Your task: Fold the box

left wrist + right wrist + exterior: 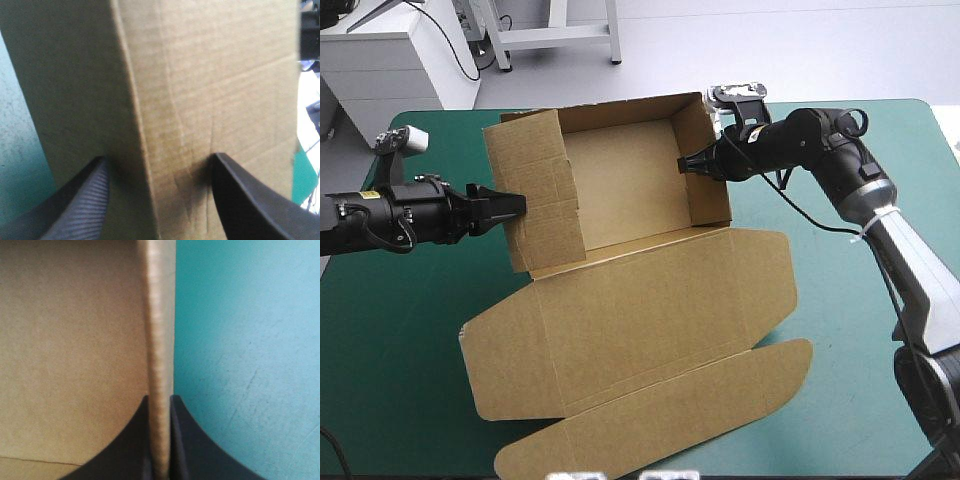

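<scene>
Box [625, 190] sits toward the far side of the teal-green surface [400, 350], tray open to the ceiling, its long axis running from one arm to the other. The lid [660, 300] is flat and spread toward the near edge. Right jaws are all but closed on the top edge of the right wall [705, 170]. In the right wrist view that edge [160, 340] runs straight out between the black fingers [187, 440], with the tray inside on one side and bare cover on the other. So that wall is pinned and upright.

Over on the other end, the left jaws are spread and holding nothing. Their fingers [85, 205] stand astride a crease in the left wall [540, 190], board dead ahead and right at the tips. From above, that wall shows a broad face, so it looks tilted rather than square. This looks like the left arm's job: it is the nearer one, the panel lies straight ahead of it, and the likely push runs along the tray's long axis toward the anchored right side
</scene>
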`<state>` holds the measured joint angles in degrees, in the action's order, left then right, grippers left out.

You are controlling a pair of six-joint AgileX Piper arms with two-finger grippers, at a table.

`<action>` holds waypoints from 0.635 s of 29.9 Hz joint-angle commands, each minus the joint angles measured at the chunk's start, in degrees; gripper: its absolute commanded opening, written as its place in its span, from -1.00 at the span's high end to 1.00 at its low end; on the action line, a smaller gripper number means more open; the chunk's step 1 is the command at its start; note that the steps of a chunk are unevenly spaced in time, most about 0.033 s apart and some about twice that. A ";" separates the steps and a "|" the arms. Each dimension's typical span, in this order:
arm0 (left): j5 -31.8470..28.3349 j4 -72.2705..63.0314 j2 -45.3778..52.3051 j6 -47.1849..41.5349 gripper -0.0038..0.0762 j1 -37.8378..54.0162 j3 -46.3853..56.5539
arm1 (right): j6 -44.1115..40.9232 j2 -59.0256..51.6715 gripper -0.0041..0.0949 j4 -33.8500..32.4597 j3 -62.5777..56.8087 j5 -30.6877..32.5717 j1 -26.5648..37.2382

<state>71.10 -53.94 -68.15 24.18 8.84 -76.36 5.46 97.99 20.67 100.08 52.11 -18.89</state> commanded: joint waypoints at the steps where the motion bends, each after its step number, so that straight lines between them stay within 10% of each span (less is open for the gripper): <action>1: -0.17 -3.60 0.71 -3.31 -0.23 -0.42 -1.50 | -0.94 -2.43 0.94 2.52 1.68 -4.11 -0.89; 19: -14.67 27.05 -5.68 -21.21 -0.05 -20.88 -1.45 | -5.46 -2.07 0.91 -5.39 1.68 -2.24 -4.72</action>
<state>61.12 -29.66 -73.00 7.21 -9.01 -76.36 1.32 98.72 11.89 100.02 51.73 -22.65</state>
